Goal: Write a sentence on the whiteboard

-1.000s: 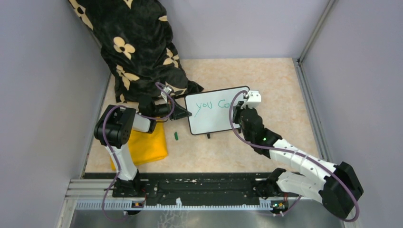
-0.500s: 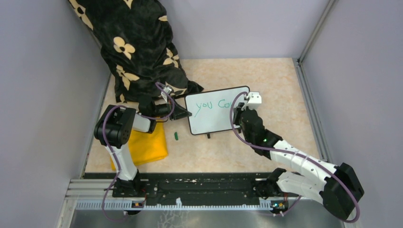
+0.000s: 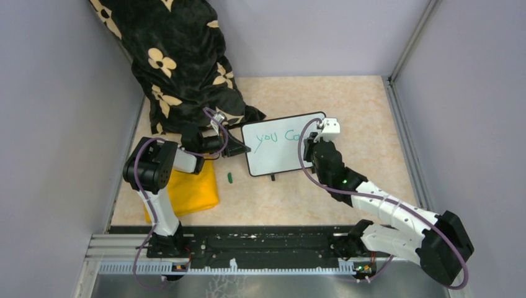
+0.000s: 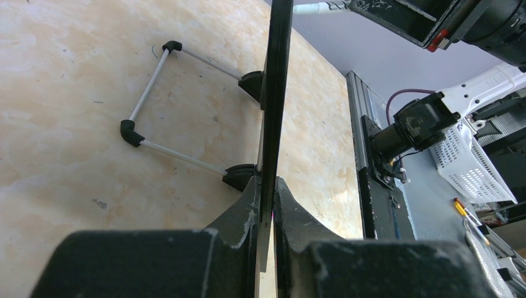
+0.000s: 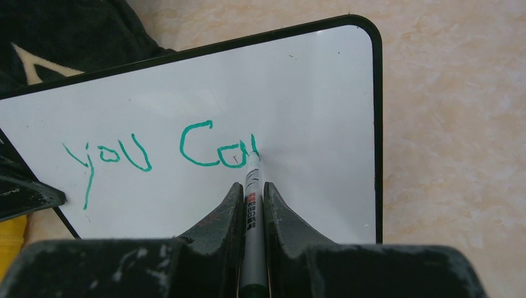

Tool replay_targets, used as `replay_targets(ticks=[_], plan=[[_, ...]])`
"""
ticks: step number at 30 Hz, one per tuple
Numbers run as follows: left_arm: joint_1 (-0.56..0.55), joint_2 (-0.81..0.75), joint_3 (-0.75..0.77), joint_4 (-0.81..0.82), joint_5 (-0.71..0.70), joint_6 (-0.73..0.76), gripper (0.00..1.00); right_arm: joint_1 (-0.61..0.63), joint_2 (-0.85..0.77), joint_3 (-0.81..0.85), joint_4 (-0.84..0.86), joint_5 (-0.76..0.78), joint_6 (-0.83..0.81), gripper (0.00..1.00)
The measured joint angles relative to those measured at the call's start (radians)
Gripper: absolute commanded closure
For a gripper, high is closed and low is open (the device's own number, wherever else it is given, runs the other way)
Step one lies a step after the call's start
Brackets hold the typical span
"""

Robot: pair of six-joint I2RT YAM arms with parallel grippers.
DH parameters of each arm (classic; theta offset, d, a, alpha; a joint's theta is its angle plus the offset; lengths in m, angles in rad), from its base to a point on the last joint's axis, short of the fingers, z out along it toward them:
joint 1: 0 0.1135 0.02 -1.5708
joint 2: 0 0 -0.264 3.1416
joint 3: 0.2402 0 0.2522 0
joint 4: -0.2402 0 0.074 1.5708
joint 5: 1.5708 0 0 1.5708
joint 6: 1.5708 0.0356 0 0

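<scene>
Mid-sentence, with the second word going onto the board.

The right tool [image 5: 251, 186] is pinched tight on the green marker [image 5: 252, 171], whose tip touches the whiteboard [image 5: 316, 99] at the end of "you Ca". The sentence [image 5: 183, 152] looks barely half written to me. The next move calls for a short, light stroke rightward to finish the letter, then a drop to a second line below. The left tool [image 4: 265, 186] is clamped on the board's left edge and steadies it, propped on its wire stand [image 4: 144, 105] at mid-bench [image 4: 74, 74]. Beyond lies a black flowered cloth [image 3: 180, 56].
</scene>
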Motion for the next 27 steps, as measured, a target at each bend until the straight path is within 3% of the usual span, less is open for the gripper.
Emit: replay_targets(ticks=[27], plan=[[0.0, 0.0, 0.0, -0.002, 0.0, 0.001, 1.0, -0.04, 0.006, 0.027, 0.019, -0.002, -0.009, 1.0]])
